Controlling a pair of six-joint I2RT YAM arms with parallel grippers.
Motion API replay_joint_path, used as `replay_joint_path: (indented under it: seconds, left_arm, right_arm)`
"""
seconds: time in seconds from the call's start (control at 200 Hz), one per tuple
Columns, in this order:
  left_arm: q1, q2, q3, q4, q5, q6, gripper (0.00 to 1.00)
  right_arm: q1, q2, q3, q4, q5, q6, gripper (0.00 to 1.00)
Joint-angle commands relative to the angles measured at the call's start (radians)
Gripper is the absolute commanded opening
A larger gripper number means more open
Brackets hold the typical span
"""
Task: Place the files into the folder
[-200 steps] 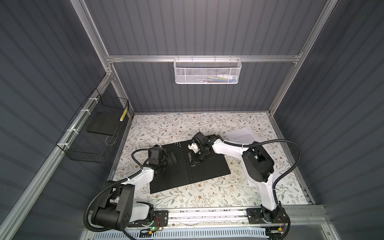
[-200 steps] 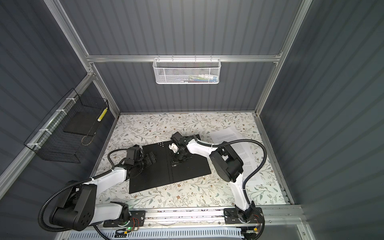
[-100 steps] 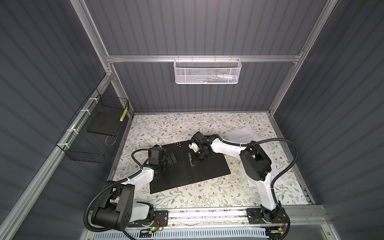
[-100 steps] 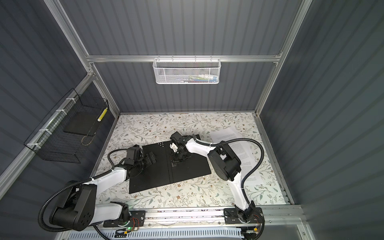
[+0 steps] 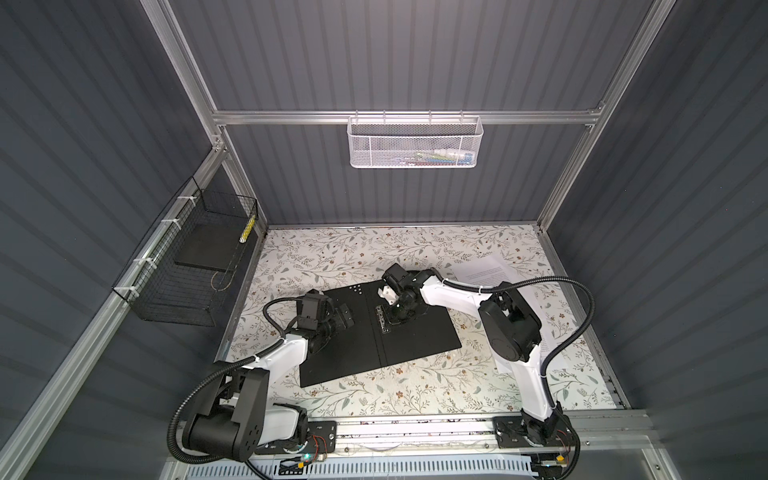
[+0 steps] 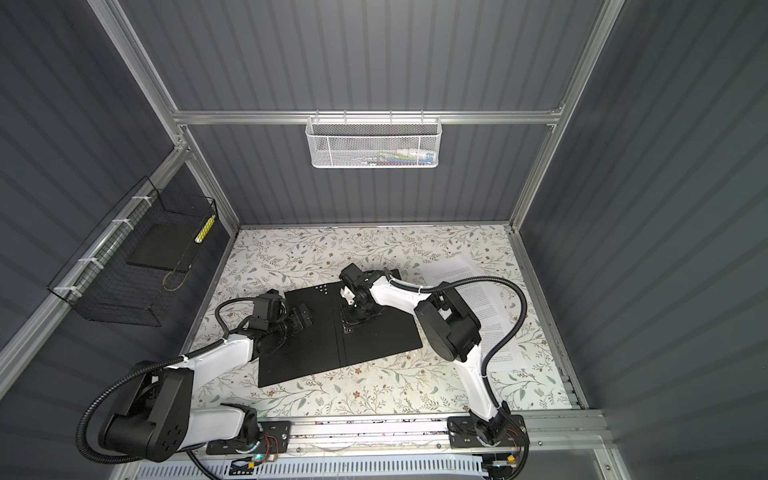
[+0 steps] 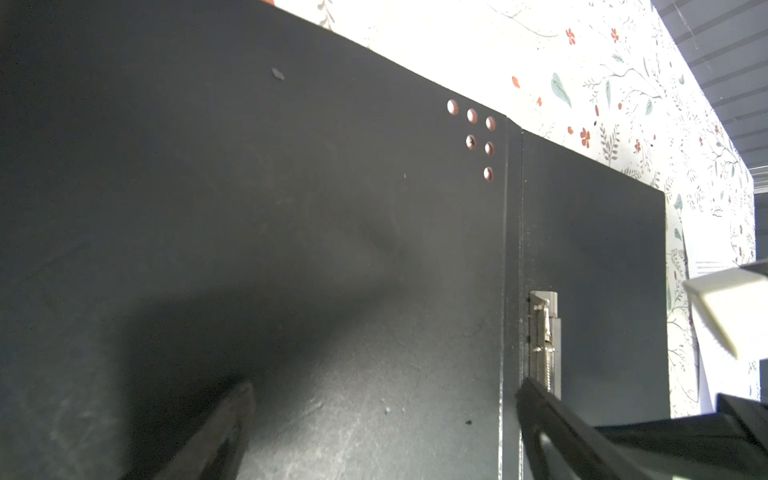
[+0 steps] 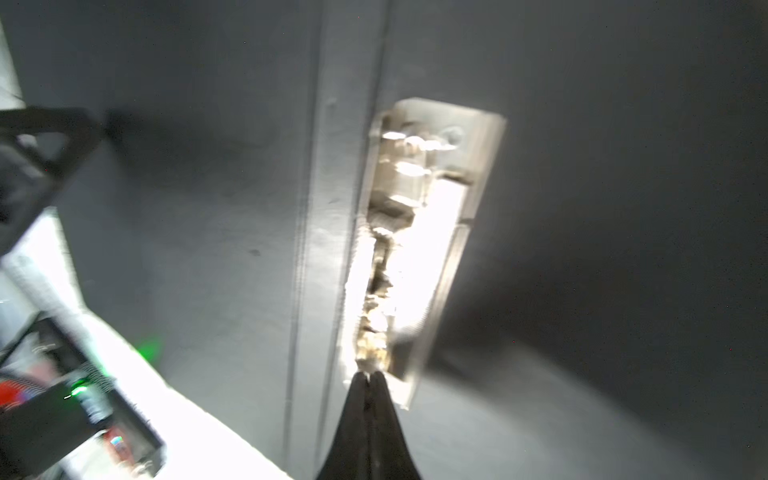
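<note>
Right wrist view, right end effector (image 8: 368, 376)? (A)
Pressed together, tips at the metal clip (image 8: 415, 249) end, nothing visibly held. The left end effector (image 7: 384, 386) is spread over the open folder (image 5: 415, 336). (B)
And the files (image 5: 492, 270)? (A)
On the desk (image 5: 332, 249), 2 o'clock of the folder. Likely light, limp, slippery, so pinch a free edge. The folder looks stiff, the clip probably springy. (B)
</note>
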Motion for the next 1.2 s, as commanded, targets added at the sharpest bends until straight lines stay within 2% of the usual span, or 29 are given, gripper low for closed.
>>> replay_joint_path:
  seconds: [0.0, 0.215, 0.705, 1.196]
  left_arm:
    - [0.009, 0.041, -0.046, -0.213, -0.007, -0.002, 1.00]
    - [0.009, 0.040, -0.046, -0.213, -0.007, -0.002, 1.00]
    - [0.009, 0.042, -0.045, -0.215, -0.007, -0.002, 1.00]
    - [0.009, 0.042, -0.045, -0.213, -0.007, 0.000, 1.00]
  right_arm:
    - [0.002, 0.004, 0.033, -0.090, 0.090, -0.033, 0.00]
    - [0.018, -0.030, 0.052, -0.101, 0.107, -0.031, 0.00]
    - [0.040, 0.040, 0.136, -0.120, 0.100, -0.038, 0.00]
    - [0.058, 0.062, 0.128, -0.133, 0.103, -0.038, 0.00]
